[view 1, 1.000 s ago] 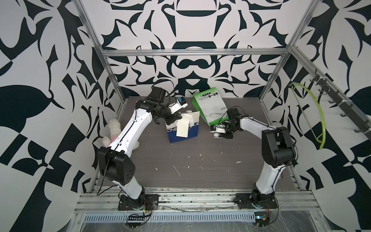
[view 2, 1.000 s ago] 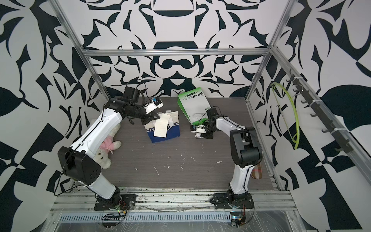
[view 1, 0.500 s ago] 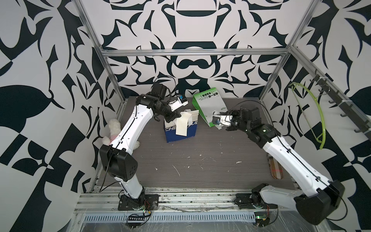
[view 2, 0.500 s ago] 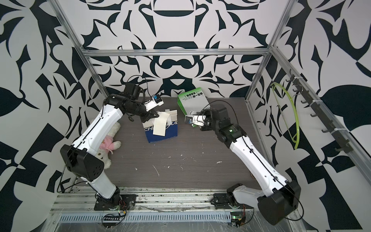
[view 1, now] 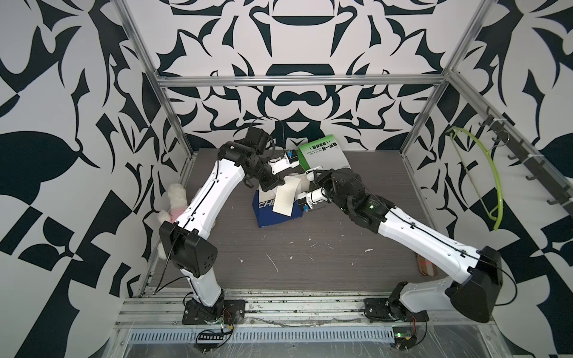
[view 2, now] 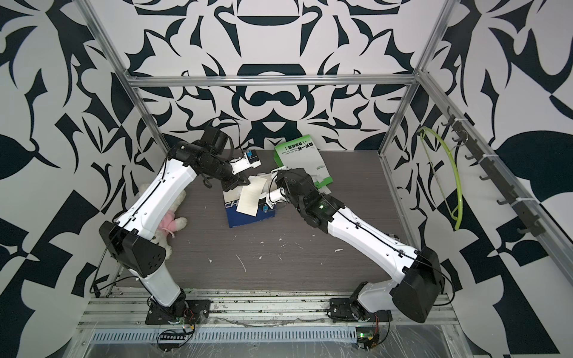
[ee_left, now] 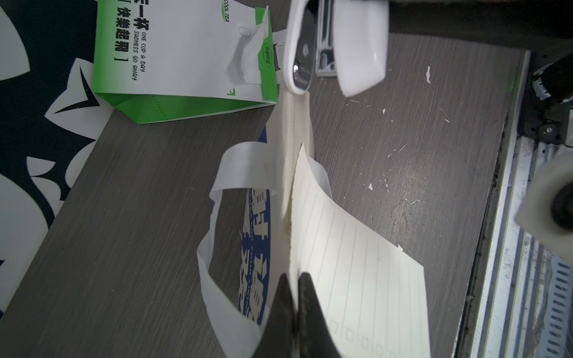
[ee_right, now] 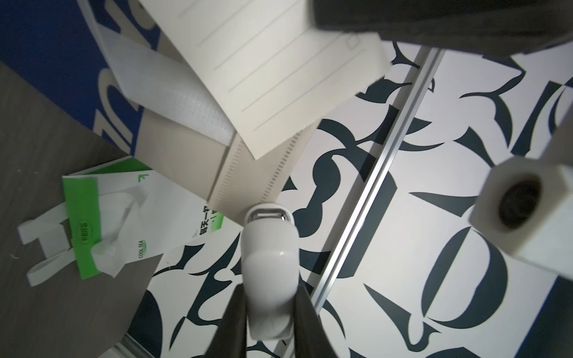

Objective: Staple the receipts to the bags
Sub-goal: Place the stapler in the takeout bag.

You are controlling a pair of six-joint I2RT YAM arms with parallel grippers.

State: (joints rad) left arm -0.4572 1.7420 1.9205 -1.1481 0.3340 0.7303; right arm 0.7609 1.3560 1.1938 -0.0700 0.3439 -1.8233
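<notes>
The navy blue and white bag (view 1: 273, 215) stands mid-table in both top views, with a cream lined receipt (view 1: 285, 200) against its upper front. My left gripper (ee_left: 294, 279) is shut on the receipt (ee_left: 356, 248) and the bag's top edge (ee_left: 291, 124) together. My right gripper (ee_right: 269, 297) is shut on the white stapler (ee_right: 269, 263), whose nose sits at the far end of that top edge. The stapler (ee_left: 341, 46) also shows in the left wrist view. The green and white bag (view 1: 322, 153) lies flat at the back, behind my right gripper (view 1: 311, 173).
A white teddy bear (view 1: 176, 201) in pink lies by the left wall, under my left arm. A green loop (view 1: 483, 173) hangs on the right wall's hook rail. A brown object (view 1: 428, 266) lies under my right arm. Paper scraps dot the dark tabletop (view 1: 310, 257).
My right arm has swung from beside the green bag across to the blue bag, carrying the stapler to its top edge. My left gripper has kept its hold in place.
</notes>
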